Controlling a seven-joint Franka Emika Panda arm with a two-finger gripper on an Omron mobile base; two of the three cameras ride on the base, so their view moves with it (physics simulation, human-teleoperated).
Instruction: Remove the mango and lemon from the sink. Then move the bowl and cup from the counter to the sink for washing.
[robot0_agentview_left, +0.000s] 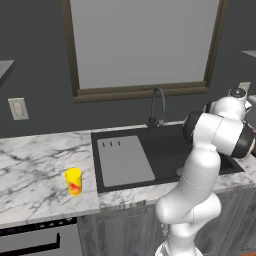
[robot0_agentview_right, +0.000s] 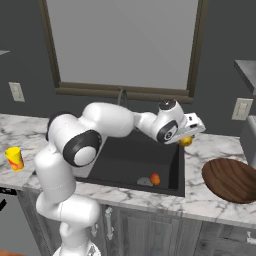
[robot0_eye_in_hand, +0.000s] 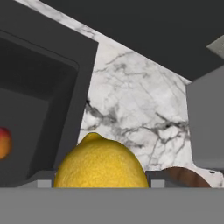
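As seen from the right base camera, arm: rises at lower left, bends at the elbow and reaches across the sink (robot0_agentview_right: 131, 159) toward its far right corner.
Jaws (robot0_agentview_right: 186, 140): clenched on the lemon (robot0_agentview_right: 186, 141), which sits between them, raised above the sink's right rim where basin meets bench (robot0_agentview_right: 202, 197).
Lemon, hand camera: fills the lower middle (robot0_eye_in_hand: 101, 164), with marble bench behind it and the basin wall to the left.
Mango (robot0_agentview_right: 155, 178): on the basin floor, near the front wall, just beside the round drain; also at the left edge of the hand camera (robot0_eye_in_hand: 3, 142).
Bowl (robot0_agentview_right: 232, 180): on the bench right of the sink, well apart from the jaws.
Cup (robot0_agentview_left: 74, 181): upright on the bench left of the sink, near the grey drainboard (robot0_agentview_left: 124, 161).
Faucet (robot0_agentview_left: 157, 107): behind the basin, under the window (robot0_agentview_left: 142, 45).
Obstructions: the arm's own elbow hides part of the basin from the left base camera.
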